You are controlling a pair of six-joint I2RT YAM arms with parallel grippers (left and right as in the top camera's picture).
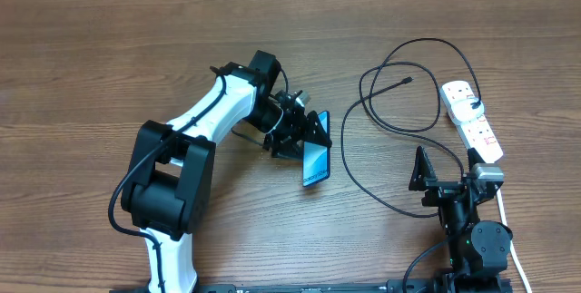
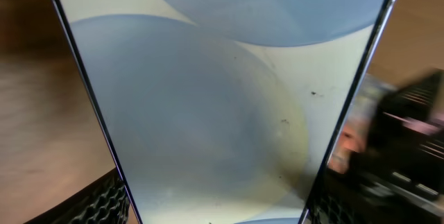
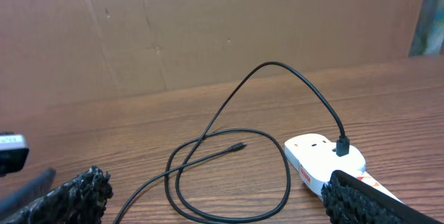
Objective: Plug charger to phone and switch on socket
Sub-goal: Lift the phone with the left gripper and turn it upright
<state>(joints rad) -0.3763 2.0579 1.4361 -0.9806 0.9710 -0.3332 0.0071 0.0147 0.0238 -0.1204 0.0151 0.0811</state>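
Observation:
The phone (image 1: 316, 163) has a light blue screen and dark edges, and it sits tilted near the table's middle. My left gripper (image 1: 307, 137) is shut on it. In the left wrist view the phone (image 2: 222, 99) fills the frame, and its long edges rest against both mesh fingers (image 2: 104, 200) of the left gripper (image 2: 218, 207). The charger (image 1: 363, 102) lies looped to the right, its free tip (image 1: 406, 81) bare on the wood. Its other end is plugged into the socket (image 1: 474, 119). My right gripper (image 1: 445, 166) stands open near the front edge, short of the charger (image 3: 229, 175) and the socket (image 3: 319, 158).
Bare wooden table surrounds everything. The socket's white cord (image 1: 505, 211) runs down past the right arm's base. A brown cardboard wall (image 3: 208, 30) stands behind the table in the right wrist view. The charger's tip (image 3: 239, 146) points at the socket.

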